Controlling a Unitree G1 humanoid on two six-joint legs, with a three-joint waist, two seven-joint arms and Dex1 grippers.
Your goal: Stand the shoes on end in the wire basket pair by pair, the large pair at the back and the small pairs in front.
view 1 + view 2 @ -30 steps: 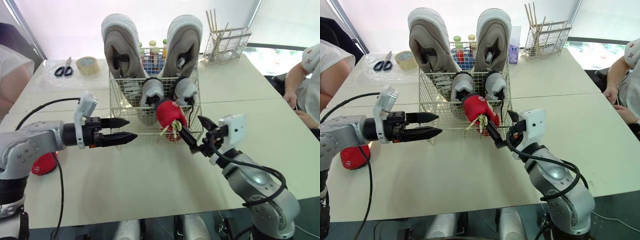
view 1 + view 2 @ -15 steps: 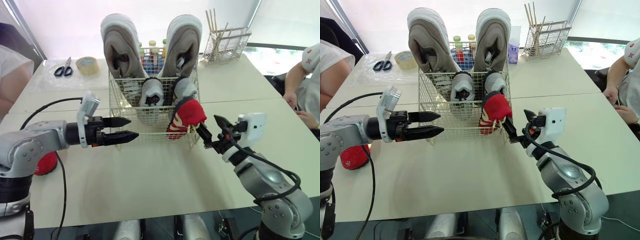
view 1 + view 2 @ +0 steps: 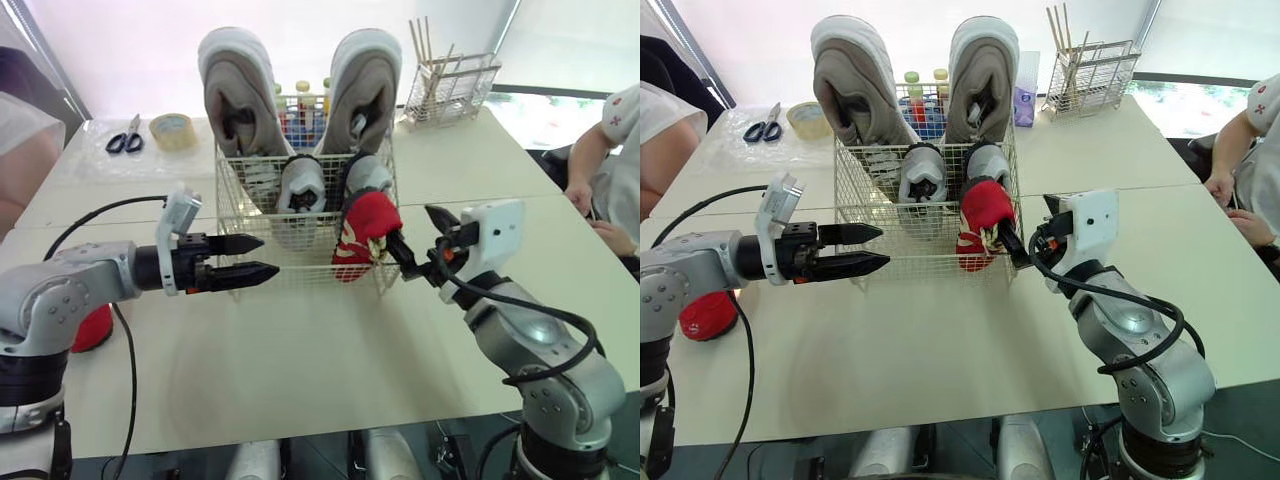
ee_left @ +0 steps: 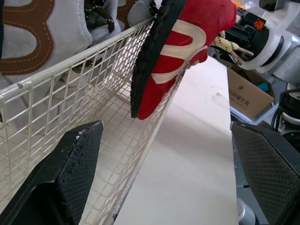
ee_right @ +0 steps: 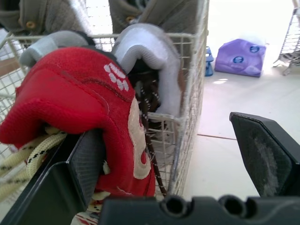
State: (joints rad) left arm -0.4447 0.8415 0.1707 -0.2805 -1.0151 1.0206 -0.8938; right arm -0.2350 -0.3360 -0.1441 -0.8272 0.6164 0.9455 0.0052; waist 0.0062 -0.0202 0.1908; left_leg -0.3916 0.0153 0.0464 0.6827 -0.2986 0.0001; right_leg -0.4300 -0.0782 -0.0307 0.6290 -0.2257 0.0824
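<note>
1. Head views: found wire basket on table, with large beige pair stood on end at back and small grey pair just in front. Located red shoe at basket's front right corner, toe down. Recorded right gripper spread wide, one finger against that shoe, other clear of it. Noted left gripper parted and empty, near basket's front left corner. Logged second red shoe lying on table beside left arm.
2. Left wrist view: confirmed fingers far apart, nothing between. Saw red shoe's black sole turned this way, at basket's wire wall; unable to tell whether toe sits inside mesh.
3. Right wrist view: found one finger touching red shoe beside its pale laces, other finger well apart, outside basket's wall. Noted small grey pair just behind red shoe.
</note>
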